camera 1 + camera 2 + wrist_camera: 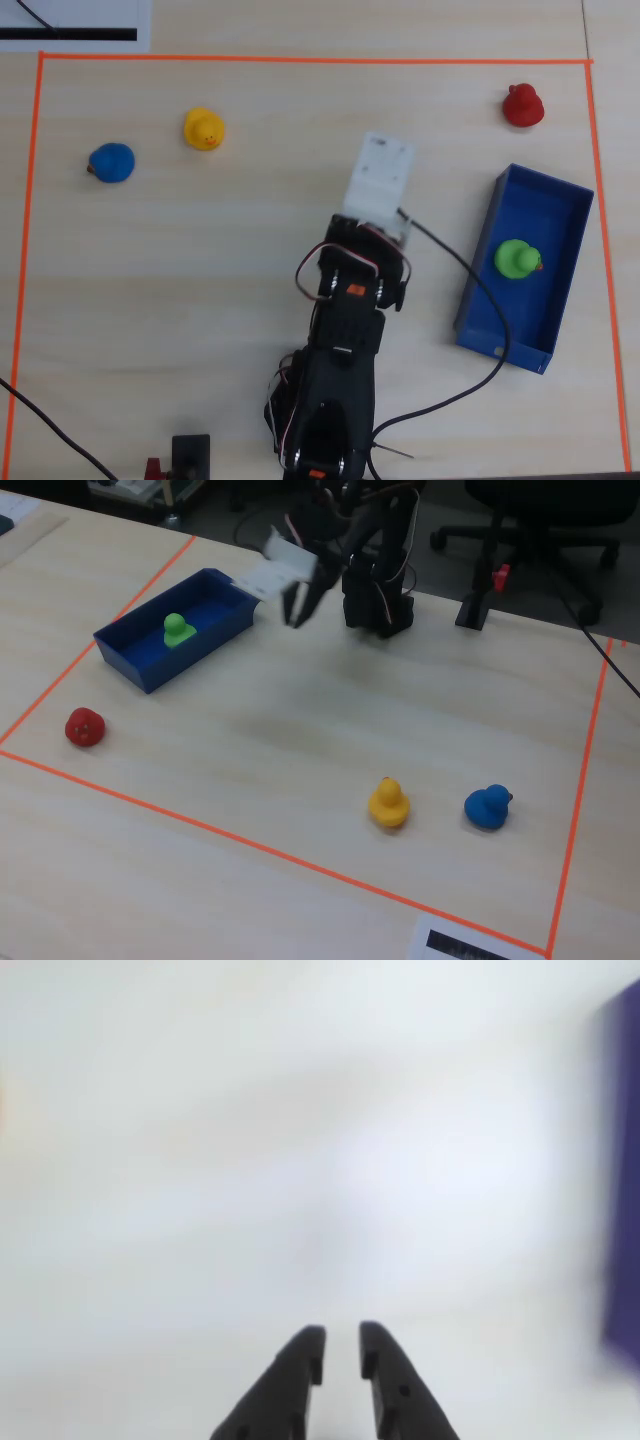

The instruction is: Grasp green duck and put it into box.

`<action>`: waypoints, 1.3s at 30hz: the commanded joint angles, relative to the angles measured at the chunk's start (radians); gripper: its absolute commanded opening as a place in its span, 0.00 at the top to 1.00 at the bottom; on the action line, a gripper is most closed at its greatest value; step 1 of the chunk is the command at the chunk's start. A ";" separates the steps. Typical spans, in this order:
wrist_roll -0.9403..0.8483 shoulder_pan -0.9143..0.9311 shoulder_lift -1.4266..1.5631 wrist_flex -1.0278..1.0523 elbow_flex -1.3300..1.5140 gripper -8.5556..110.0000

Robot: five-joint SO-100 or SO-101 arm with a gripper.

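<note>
The green duck (517, 259) sits inside the blue box (556, 205), near its middle; it also shows in the fixed view (176, 628) in the box (128, 658). My gripper (340, 1334) is empty, its jaws nearly together with only a thin gap. In the fixed view the gripper (297, 612) hangs above the table just right of the box. In the overhead view the white wrist housing (380, 175) hides the fingers, left of the box. A blurred edge of the box (626, 1170) shows at the right of the wrist view.
A red duck (523, 105) stands beyond the box's far end. A yellow duck (204, 129) and a blue duck (111, 162) stand at the far left. Orange tape (300, 59) frames the work area. A black cable (470, 275) runs beside the box.
</note>
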 commanded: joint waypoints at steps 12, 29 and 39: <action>-0.046 -0.210 0.532 0.118 0.623 0.93; -0.080 -0.276 0.739 -0.063 0.922 0.93; -0.080 -0.288 0.818 -0.017 0.963 0.93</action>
